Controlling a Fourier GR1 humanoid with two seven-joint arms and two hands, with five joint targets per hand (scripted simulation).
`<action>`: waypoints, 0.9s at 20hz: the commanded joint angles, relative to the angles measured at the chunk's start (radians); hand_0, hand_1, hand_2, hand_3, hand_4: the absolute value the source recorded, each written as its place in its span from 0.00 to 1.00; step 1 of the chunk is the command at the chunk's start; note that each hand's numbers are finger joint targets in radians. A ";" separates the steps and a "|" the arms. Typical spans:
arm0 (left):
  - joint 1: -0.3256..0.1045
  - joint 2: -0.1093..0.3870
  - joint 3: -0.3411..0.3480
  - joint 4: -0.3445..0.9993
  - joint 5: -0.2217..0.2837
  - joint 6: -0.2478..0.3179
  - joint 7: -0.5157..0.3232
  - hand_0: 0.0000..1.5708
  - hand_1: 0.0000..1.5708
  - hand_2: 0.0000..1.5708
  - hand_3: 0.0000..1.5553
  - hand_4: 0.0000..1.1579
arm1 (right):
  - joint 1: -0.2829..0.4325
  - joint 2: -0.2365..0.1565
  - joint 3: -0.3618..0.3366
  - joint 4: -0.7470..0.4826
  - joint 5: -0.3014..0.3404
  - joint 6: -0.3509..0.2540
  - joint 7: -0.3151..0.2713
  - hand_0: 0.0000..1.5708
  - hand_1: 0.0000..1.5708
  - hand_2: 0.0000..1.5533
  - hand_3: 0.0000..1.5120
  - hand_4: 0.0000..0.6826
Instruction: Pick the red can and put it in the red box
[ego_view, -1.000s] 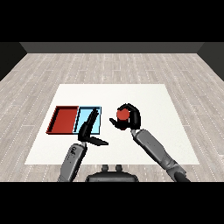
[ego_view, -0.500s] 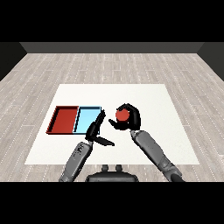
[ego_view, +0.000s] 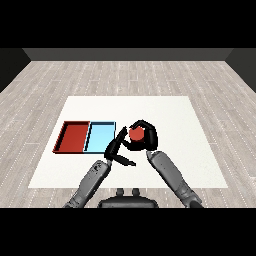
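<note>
Our right hand curls round the small red cylindrical can, beside the light blue tray; we judge it light, rigid, best held round its side. Our left hand has straight fingers and holds nothing.

The red can shows as a small round red shape, seen mostly from above, with black fingers curled round it; whether it touches the table cannot be told. The red tray, a shallow rectangle with a darker rim, lies flat at the can's nine o'clock, well apart from it.
</note>
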 joint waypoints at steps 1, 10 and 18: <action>-0.037 0.000 -0.104 0.103 0.059 0.097 -0.089 0.00 0.00 0.00 0.00 0.00 | 0.008 -0.003 -0.041 -0.055 0.021 0.057 0.046 1.00 1.00 0.95 0.93 0.95; -0.082 0.000 -0.094 0.047 0.089 0.094 0.023 0.00 0.00 0.00 0.00 0.00 | -0.003 0.095 -0.047 0.003 0.076 0.080 0.010 1.00 1.00 0.95 0.93 0.92; -0.178 0.000 -0.149 0.133 0.167 0.149 -0.047 0.00 0.00 0.00 0.00 0.00 | -0.088 0.096 0.024 -0.010 0.087 0.011 0.089 1.00 1.00 0.96 0.94 0.95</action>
